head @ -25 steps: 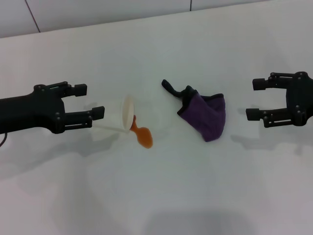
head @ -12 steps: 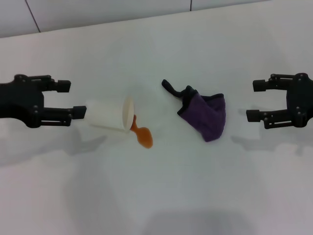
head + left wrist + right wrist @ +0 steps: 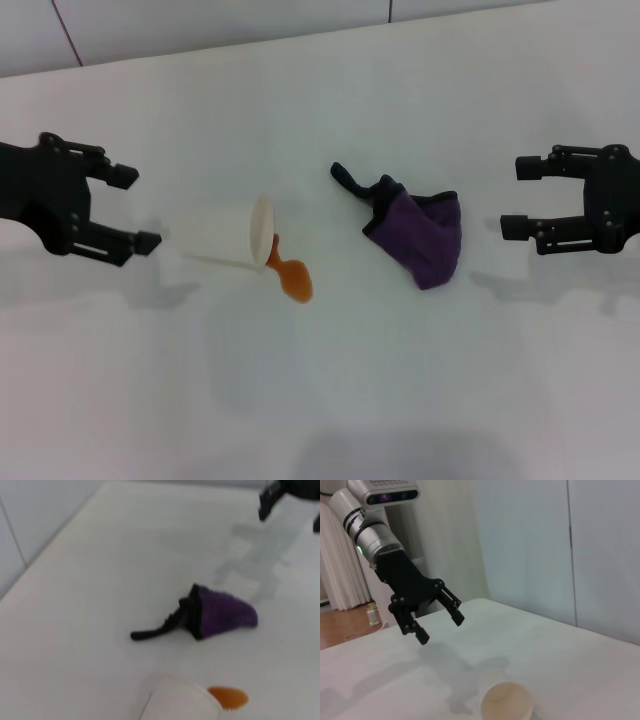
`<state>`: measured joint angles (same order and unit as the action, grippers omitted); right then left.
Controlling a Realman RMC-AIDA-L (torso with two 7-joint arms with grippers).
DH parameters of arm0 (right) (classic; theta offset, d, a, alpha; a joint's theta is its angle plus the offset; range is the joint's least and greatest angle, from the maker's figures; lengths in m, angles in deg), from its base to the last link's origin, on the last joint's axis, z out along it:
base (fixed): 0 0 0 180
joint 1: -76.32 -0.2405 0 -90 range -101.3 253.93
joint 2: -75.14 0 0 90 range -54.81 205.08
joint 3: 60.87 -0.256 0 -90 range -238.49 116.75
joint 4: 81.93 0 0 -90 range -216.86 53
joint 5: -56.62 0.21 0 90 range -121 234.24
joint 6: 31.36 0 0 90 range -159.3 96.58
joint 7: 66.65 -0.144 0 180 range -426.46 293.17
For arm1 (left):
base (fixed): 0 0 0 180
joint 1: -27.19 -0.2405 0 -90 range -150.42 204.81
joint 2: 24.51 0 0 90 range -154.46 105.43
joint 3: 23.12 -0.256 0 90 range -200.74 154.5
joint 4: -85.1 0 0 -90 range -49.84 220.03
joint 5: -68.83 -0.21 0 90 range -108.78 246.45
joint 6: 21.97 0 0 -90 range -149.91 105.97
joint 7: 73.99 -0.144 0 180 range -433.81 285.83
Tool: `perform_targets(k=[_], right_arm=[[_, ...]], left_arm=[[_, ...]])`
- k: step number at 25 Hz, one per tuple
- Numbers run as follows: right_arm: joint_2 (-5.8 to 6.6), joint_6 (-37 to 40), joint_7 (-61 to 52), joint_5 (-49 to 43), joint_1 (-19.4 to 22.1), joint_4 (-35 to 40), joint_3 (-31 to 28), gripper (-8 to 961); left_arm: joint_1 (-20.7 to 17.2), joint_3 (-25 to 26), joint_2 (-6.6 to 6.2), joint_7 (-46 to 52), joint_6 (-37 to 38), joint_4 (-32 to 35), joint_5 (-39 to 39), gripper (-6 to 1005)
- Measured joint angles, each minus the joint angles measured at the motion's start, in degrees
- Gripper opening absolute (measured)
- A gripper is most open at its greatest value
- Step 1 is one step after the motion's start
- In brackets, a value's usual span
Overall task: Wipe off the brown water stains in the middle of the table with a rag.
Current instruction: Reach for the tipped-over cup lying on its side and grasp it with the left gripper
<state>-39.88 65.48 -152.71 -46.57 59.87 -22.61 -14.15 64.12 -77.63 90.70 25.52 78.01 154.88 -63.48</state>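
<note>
On the white worktop [image 3: 400, 380] the brown water stains [image 3: 291, 279] pool at a tipped paper cup's [image 3: 225, 243] mouth, the purple rag [image 3: 420, 235] lying nearby, between the open, empty left hand [image 3: 132, 208] and open, empty right hand [image 3: 518, 197].

Crumpled purple rag [image 3: 420, 235] lies apart from glossy orange-brown stains [image 3: 293, 279] on table [image 3: 400, 380].

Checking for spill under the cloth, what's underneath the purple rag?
The rag lies bunched on the white table; whatever is beneath it is covered. The brown puddle sits apart, at the tipped paper cup.
</note>
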Motion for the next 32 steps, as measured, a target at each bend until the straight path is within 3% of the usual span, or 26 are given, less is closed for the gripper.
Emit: perform_targets(k=[2, 9, 16, 32], right_arm=[[-0.01, -0.36, -0.40, 0.04, -0.06, -0.01, 0.01, 838], [-0.03, -1.40, -1.63, 0.32, -0.49, -0.01, 0.12, 838], [-0.03, -2.37, -2.49, 1.32, -0.42, -0.09, 0.39, 838], [-0.12, -5.79, -4.69, 3.88, -0.52, -0.32, 3.86, 838]], left_arm=[[1.18, -2.08, 0.41, -0.13, 0.01, 0.53, -2.81, 808], [3.15, -7.18, 3.65, -1.88, -0.69, 5.76, -12.92, 808], [2.28, -11.41, 3.66, -4.02, -3.40, 7.98, -13.60, 807], [2.29, -11.82, 3.78, -15.64, -12.90, -1.91, -12.95, 805]])
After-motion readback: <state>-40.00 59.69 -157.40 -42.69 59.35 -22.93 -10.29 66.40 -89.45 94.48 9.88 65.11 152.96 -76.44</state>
